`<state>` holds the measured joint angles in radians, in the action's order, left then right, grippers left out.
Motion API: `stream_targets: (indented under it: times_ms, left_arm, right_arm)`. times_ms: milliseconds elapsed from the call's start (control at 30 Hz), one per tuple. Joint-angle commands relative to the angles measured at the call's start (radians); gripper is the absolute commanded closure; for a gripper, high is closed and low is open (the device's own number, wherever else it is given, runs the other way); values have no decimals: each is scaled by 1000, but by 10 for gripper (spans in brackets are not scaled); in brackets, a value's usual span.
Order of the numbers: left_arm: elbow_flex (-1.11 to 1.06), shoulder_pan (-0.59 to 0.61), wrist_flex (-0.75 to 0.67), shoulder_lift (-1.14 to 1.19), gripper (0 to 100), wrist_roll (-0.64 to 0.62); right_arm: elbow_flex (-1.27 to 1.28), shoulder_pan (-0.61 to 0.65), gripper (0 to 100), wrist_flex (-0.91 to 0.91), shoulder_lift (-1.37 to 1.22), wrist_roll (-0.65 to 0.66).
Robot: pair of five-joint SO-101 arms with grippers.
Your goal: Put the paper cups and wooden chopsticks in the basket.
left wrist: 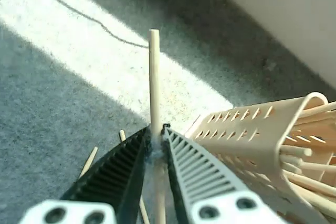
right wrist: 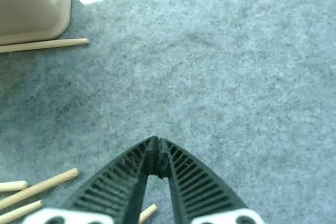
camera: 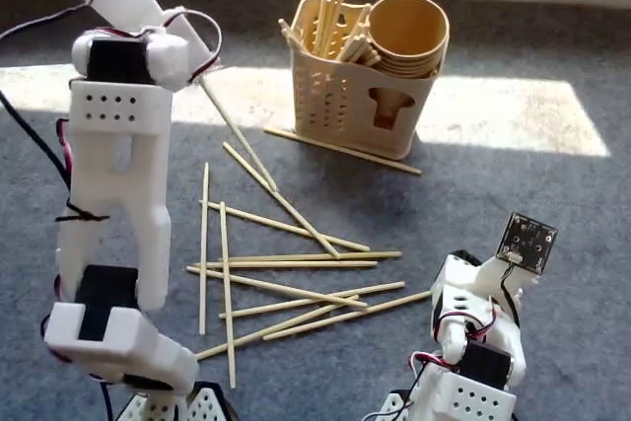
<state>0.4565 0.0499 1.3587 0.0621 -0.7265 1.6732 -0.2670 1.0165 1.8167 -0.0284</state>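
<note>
Carpet: basket holds cups, chopsticks; left jaws pinch chopstick; right jaws closed, empty.

We see a left arm and a right arm of white plastic shells with black motor blocks, red and black cables, dotted holes, and ribbed black fingers.

The basket stands at 12 o'clock on the carpet, with paper cups nested in its 3 o'clock side and upright chopsticks in its 9 o'clock side. A single chopstick lies just before it. The loose chopsticks lie crisscrossed at 6 o'clock of it; the held chopstick slants from the left arm's jaws at 10 o'clock.
</note>
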Motion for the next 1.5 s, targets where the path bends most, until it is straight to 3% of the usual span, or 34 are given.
stream_targets:
  times_ms: [0, 433, 767, 933, 1133, 1467]
  left_arm:
    - [41, -21, -87, -113, 995, 18]
    - [38, -125, -476, -179, 995, 18]
    - [35, -154, -755, -101, 995, 28]
    - [35, -157, -875, -12, 995, 135]
    - [35, -173, -961, 56, 995, 190]
    - [-79, -170, -964, 59, 995, 189]
  right_arm:
    - [96, -8, 993, 7, 4, -6]
    - [96, -8, 993, 7, 4, -6]
    - [96, -8, 993, 7, 4, -6]
    - [96, -8, 993, 7, 4, -6]
    - [96, -8, 993, 7, 4, -6]
    - [96, -8, 993, 7, 4, -6]
